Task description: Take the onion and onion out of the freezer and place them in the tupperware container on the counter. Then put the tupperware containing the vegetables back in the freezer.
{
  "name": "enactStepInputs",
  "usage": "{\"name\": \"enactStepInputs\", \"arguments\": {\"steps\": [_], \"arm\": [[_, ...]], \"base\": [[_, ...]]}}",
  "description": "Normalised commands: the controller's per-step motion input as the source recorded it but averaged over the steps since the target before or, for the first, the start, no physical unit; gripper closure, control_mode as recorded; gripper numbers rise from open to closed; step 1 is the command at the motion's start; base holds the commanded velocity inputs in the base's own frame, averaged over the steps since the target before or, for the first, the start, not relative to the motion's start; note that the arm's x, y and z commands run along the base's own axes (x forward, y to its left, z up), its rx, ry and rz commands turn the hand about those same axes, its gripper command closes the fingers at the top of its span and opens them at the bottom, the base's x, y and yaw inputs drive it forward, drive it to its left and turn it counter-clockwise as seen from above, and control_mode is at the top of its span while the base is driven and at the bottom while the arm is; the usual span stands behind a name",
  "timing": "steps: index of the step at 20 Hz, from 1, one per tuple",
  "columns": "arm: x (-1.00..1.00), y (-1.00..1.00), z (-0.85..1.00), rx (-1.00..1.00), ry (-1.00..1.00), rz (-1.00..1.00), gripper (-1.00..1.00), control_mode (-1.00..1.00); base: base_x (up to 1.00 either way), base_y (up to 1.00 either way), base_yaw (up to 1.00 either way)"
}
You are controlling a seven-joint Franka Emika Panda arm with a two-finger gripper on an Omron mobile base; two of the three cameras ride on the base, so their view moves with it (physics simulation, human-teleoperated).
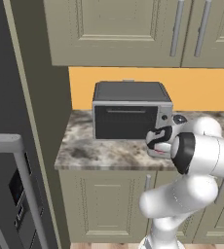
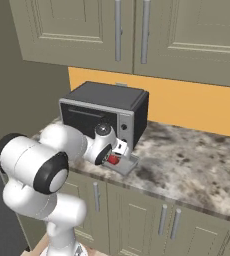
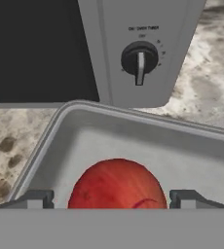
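Observation:
A red onion lies inside the grey tupperware container, close to its near wall. My gripper hangs just over it, open, with one fingertip on each side and a small gap between each tip and the onion. From the right base view the gripper sits low over the tupperware container on the counter, with the onion red between the fingers. The left base view shows the gripper in front of the toaster oven. The dark freezer stands at the left, its door handle in the foreground.
A silver-and-black toaster oven stands right behind the container, its dial close ahead of the hand. Beige wall cabinets hang above. Open counter stretches to the right of the container.

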Motion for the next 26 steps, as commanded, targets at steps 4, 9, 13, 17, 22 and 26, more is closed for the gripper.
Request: {"name": "enactStepInputs", "arguments": {"steps": [4, 9, 13, 17, 22, 26], "arm": [[0.00, -0.04, 0.14, 0.00, -0.01, 0.00, -1.00, -1.00], [-0.03, 0.00, 0.49, 0.00, -0.06, 0.00, -1.00, -1.00], [-0.45, 0.00, 0.98, 0.01, -0.14, 0.00, -1.00, -1.00], [-0.64, 0.00, 1.00, 0.04, -0.07, 0.00, -1.00, -1.00], [-0.73, 0.01, 1.00, 0.09, 0.05, 0.00, -1.00, -1.00], [-0.89, 0.12, 1.00, 0.10, 0.28, -0.04, -1.00, -1.00]], "base": [[0.00, 0.00, 0.00], [0.00, 0.00, 0.00], [0.00, 0.00, 0.00], [0.00, 0.00, 0.00], [0.00, 0.00, 0.00], [0.00, 0.00, 0.00]]}}
